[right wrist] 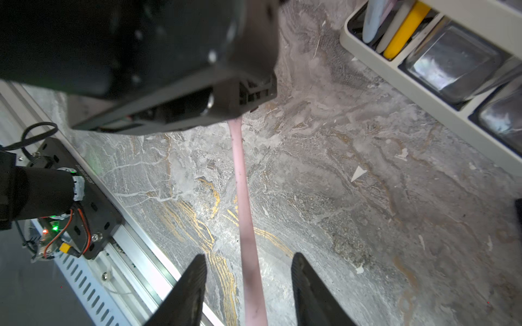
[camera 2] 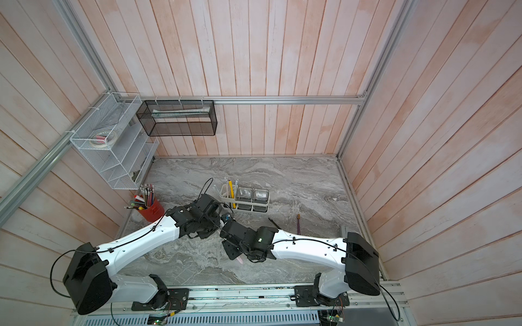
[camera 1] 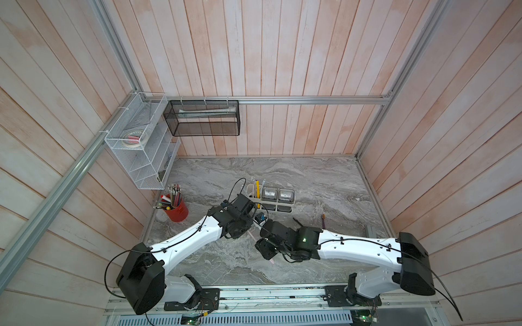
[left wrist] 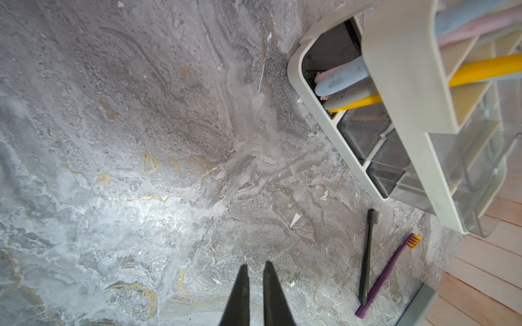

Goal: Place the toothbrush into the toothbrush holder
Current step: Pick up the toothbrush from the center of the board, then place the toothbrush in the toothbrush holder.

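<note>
On the left, the left gripper point(left wrist: 255, 265), jaws pressed nearly together, seems to pinch the pink toothbrush point(right wrist: 240, 169) by its hidden upper end. The handle hangs mid-frame between the spread fingers of the right gripper point(right wrist: 248, 255), touching neither. The holder point(right wrist: 423, 94) sits upper right, slots crowded. Pinched at one end, the brush could swivel, snag that rim, or drop.

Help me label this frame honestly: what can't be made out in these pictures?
Slim pink plastic toothbrush: head hidden behind the left arm's black housing, right wrist view; handle end cut off by the frame edge.
Left tool: whether it grips that toothbrush; left wrist view shows only shut tips, no pink.
Top views: both arms cover most of the toothbrush.
</note>
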Controlling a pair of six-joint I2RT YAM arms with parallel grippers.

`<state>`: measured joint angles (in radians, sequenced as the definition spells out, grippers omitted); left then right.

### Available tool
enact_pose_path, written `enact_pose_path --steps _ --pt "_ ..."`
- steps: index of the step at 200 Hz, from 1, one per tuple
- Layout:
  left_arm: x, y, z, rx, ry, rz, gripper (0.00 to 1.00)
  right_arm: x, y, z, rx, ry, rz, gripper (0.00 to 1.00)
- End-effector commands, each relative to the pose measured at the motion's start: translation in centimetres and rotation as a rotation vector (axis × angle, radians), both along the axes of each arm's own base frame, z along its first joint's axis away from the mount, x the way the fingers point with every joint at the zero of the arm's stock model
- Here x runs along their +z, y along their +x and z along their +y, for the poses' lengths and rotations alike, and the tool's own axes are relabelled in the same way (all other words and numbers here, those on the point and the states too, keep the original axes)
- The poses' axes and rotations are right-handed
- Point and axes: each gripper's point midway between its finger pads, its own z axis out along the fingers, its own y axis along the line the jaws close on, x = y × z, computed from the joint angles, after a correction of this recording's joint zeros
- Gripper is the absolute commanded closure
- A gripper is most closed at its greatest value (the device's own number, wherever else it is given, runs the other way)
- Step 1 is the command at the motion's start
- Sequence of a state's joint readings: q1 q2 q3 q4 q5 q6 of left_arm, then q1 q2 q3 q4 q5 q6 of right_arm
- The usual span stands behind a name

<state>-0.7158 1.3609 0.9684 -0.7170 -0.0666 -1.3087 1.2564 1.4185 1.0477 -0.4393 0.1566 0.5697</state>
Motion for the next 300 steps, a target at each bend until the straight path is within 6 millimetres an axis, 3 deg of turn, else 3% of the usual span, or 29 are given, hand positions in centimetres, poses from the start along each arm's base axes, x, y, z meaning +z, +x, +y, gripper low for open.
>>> enact_pose_path --steps 1,23,50,67,78,90,124,172,222,250,300 --pt "0.4 0.3 -0.2 -0.006 -0.015 -0.012 1.0 2.4 0.2 -0.3 -0.002 0.081 -0.056 0.42" --pt "0.2 0.5 -0.2 -0.02 0.005 -0.013 1.0 4.6 0.4 -0.9 -0.011 0.139 -0.097 0.36" --pt "0.6 1.6 1.0 -0.035 0.071 -0.049 1.0 7.5 0.9 -3.1 -0.053 0.184 -0.175 0.32" --pt "1.9 2.9 1.8 -0.063 0.117 -0.118 1.0 9.3 1.2 -4.9 -0.081 0.222 -0.232 0.24" --pt "3.1 3.8 2.4 -0.069 0.152 -0.175 1.0 10.2 1.3 -6.2 -0.103 0.25 -0.267 0.13" --pt "5.1 4.8 2.8 -0.077 0.177 -0.251 1.0 11.0 1.2 -7.4 -0.113 0.281 -0.298 0.02" --pt "12.4 6.9 3.6 -0.087 0.23 -0.486 1.0 11.9 1.1 -9.8 -0.143 0.34 -0.342 0.02" --pt "24.6 8.5 5.4 -0.072 0.323 -0.831 1.0 11.4 1.2 -11.0 -0.166 0.322 -0.354 0.02" --pt "32.5 10.7 5.9 -0.062 0.509 -1.086 1.0 11.6 1.5 -11.5 -0.175 0.326 -0.375 0.02" --pt "34.5 12.5 4.9 -0.071 0.587 -1.185 1.0 11.6 1.5 -11.4 -0.168 0.326 -0.38 0.02" --pt "33.3 15.8 2.8 -0.073 0.695 -1.281 1.0 11.0 1.3 -11.1 -0.15 0.33 -0.37 0.02"
